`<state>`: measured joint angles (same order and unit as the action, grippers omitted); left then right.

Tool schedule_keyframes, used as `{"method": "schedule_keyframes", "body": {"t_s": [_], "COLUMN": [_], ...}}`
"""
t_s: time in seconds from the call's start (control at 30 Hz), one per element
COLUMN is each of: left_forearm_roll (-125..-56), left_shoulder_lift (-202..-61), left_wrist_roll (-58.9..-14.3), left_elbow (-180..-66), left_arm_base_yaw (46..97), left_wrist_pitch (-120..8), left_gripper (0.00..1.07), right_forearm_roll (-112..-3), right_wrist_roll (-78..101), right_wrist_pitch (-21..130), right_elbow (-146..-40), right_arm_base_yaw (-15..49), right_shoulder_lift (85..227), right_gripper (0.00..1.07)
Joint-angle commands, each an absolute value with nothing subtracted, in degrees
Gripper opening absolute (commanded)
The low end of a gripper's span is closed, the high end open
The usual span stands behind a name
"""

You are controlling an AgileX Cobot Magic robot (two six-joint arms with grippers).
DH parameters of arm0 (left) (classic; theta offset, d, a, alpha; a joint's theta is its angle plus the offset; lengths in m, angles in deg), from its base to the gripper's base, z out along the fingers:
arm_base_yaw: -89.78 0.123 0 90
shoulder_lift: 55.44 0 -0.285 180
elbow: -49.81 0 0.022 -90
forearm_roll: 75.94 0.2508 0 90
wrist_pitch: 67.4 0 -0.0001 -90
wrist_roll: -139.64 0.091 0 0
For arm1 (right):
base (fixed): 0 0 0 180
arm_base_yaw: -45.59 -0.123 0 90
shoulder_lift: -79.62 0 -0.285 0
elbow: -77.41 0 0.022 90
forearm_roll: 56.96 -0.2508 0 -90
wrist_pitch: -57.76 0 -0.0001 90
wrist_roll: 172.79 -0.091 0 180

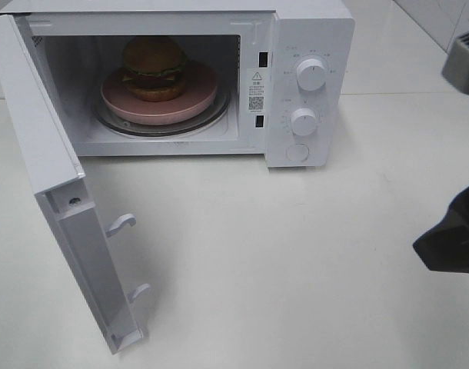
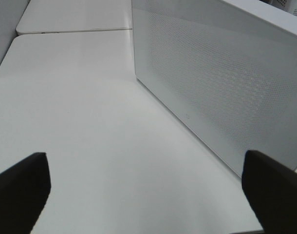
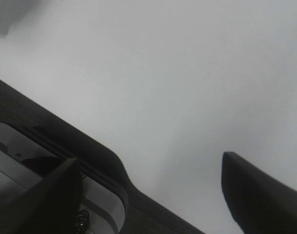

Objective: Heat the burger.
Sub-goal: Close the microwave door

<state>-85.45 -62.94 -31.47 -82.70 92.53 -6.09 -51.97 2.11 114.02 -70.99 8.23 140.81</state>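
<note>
Pink plate: sits on the glass turntable inside the microwave and carries the burger, so loading looks done.
Door: swung fully open to the left, so heating cannot begin yet.
Left gripper: spread wide and holding nothing, near the door's mesh-patterned outer face; likely stationed there to push it closed.
Right gripper: jaws apart and empty above the bare table, well clear of the cavity, probably kept free for the knobs.
Next step: close the door, then set the timer.
</note>
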Motion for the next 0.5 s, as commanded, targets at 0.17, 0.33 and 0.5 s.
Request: {"method": "schedule_keyframes", "body": {"t_s": [0.17, 0.33, 0.5], "left_forearm_roll": [-85.74, -85.74, -85.74], "left_shoulder_lift": [-61.96, -61.96, -61.96], "left_wrist_roll": [-31.76, -31.76, -31.76], "left_elbow": [-82.59, -82.59, -82.59], "left_arm_base_yaw": [92.65, 92.65, 92.65], "left_wrist_pitch": [-5.92, -5.92, -5.92], "left_gripper": [1.0, 1.0, 1.0], "right_forearm_roll": [-51.86, -51.69, -51.69], "right_wrist_roll": [0.1, 1.82, 2.05], "right_wrist_pitch": [117.34, 119.46, 122.5], "right_elbow": [-70.7, -70.7, -70.7], "right_arm_base_yaw": [11.73, 19.41, 25.42], "right_shoulder_lift": [133.19, 126.88, 120.93], "right_gripper": [0.76, 0.76, 0.76]}}
